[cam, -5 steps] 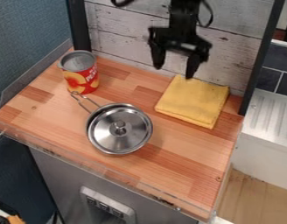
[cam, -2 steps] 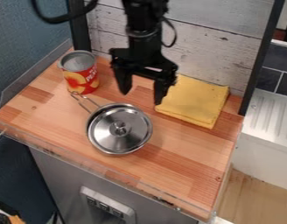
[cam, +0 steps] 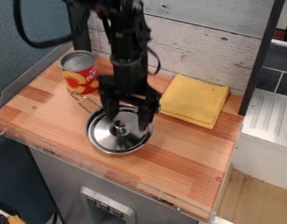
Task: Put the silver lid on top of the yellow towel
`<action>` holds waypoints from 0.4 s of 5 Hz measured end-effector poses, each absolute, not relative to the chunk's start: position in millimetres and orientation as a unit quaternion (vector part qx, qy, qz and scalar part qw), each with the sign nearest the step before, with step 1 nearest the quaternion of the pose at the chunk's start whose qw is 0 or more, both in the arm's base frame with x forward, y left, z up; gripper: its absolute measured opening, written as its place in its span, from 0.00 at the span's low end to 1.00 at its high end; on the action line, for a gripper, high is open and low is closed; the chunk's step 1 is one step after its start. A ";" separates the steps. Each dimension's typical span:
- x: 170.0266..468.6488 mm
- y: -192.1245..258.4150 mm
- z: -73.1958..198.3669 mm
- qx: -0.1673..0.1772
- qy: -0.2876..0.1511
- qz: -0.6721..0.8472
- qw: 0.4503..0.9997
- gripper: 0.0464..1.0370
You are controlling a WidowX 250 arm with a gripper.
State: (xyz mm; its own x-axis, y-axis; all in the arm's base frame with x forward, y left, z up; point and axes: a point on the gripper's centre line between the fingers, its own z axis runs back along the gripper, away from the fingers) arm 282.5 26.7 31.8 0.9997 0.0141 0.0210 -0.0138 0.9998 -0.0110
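The black two-finger pincer (cam: 128, 122) hangs spread and empty above the round silver lid (cam: 117, 142), which sits on the metal pot (cam: 90, 121) left of the frame's centre. The first risk is a poor grip: the lid's small metal knob (cam: 119, 128) is the likely hold, and it looks slick, so closing off-centre could pinch only its edge and let the lid slip or tip. If the fingers come down too far, they could knock the rim and push the pot across the worktop (cam: 175, 177). A lid jammed on its rim could lift the pot with it. The thin wire handle (cam: 82, 103), pointing to the upper left, could catch the arm and swing the pot towards the red and yellow can (cam: 80, 78). At the folded yellow towel (cam: 195, 99), right of the upper centre, a release from too high or too near an edge could leave the lid tilted or sliding off. The worktop is reddish wood in joined strips, with a clear guard (cam: 119, 176) along its near edge. Whitewashed planks (cam: 204, 46) stand behind it; a dark blue wall (cam: 29, 37) fills the upper left, and a white ribbed surface (cam: 271, 111) lies at the right edge.
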 end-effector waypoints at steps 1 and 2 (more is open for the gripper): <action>280.6 33.3 22.2 -0.002 -0.006 0.006 1.000 0.92; 280.9 35.3 22.6 0.000 -0.008 0.010 1.000 0.64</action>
